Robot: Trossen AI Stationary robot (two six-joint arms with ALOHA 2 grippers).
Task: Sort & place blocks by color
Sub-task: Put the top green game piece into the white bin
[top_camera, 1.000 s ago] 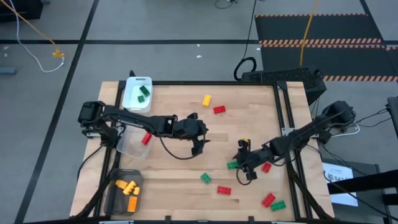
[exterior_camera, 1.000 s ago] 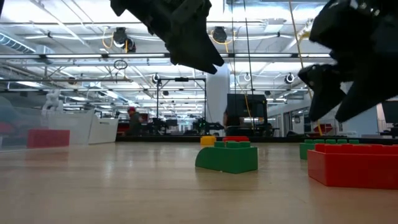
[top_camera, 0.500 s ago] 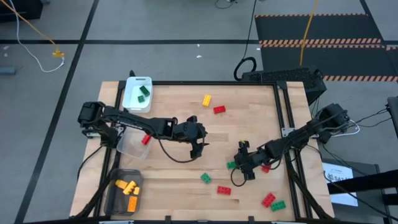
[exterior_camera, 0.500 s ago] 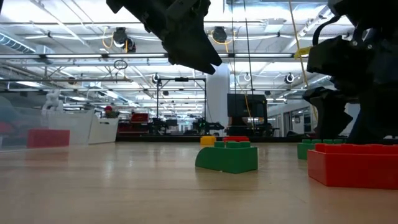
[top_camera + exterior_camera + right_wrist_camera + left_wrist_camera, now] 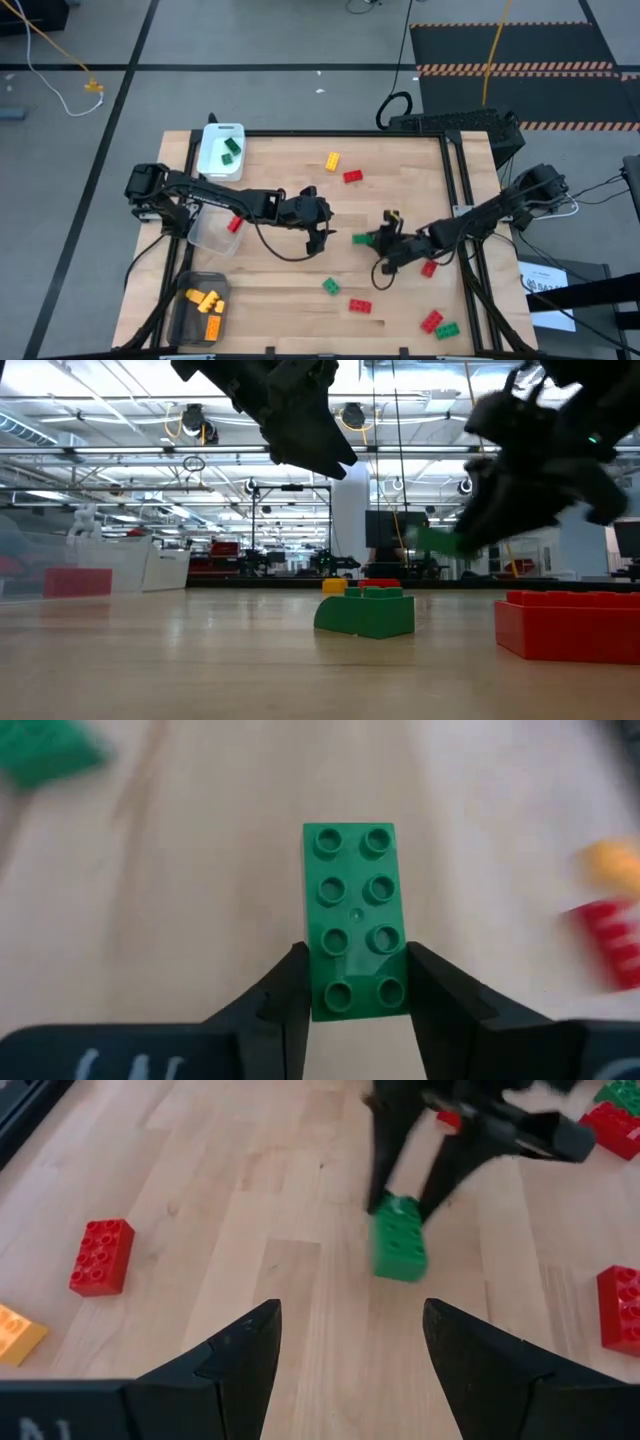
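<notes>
My right gripper (image 5: pixel 378 243) is shut on a green studded block (image 5: pixel 352 900) right of the table's middle and holds it above the wood (image 5: pixel 435 541). My left gripper (image 5: pixel 318 237) hovers open near the table's middle, just left of that block, and touches nothing (image 5: pixel 350 1315). Loose blocks lie flat on the table: a green one (image 5: pixel 330 286), red ones (image 5: pixel 360 306) (image 5: pixel 431 321) (image 5: pixel 428 268) (image 5: pixel 352 176), a yellow one (image 5: pixel 332 160) and another green one (image 5: pixel 447 330). My right gripper pinches the green block between its two fingers (image 5: pixel 285 995), which sit on the long sides at one short end (image 5: pixel 350 990). The fingers slant down from the table's right and run along the block. The rest of the block juts past the fingertips, lifted clear of the table.
A white tray (image 5: pixel 212 160) with green blocks sits at the far left corner. A clear tray (image 5: pixel 208 236) with a red block (image 5: pixel 235 223) is at the left edge. A dark tray (image 5: pixel 188 318) with orange blocks is at the near left corner. A yellow block and a red block lie between the grippers and the far edge.
My right gripper dropped onto a green block lying on the table and took hold of it. It then rose and carried the block toward the far edge and slightly left. The block has gone from resting on the wood to hanging clear.
</notes>
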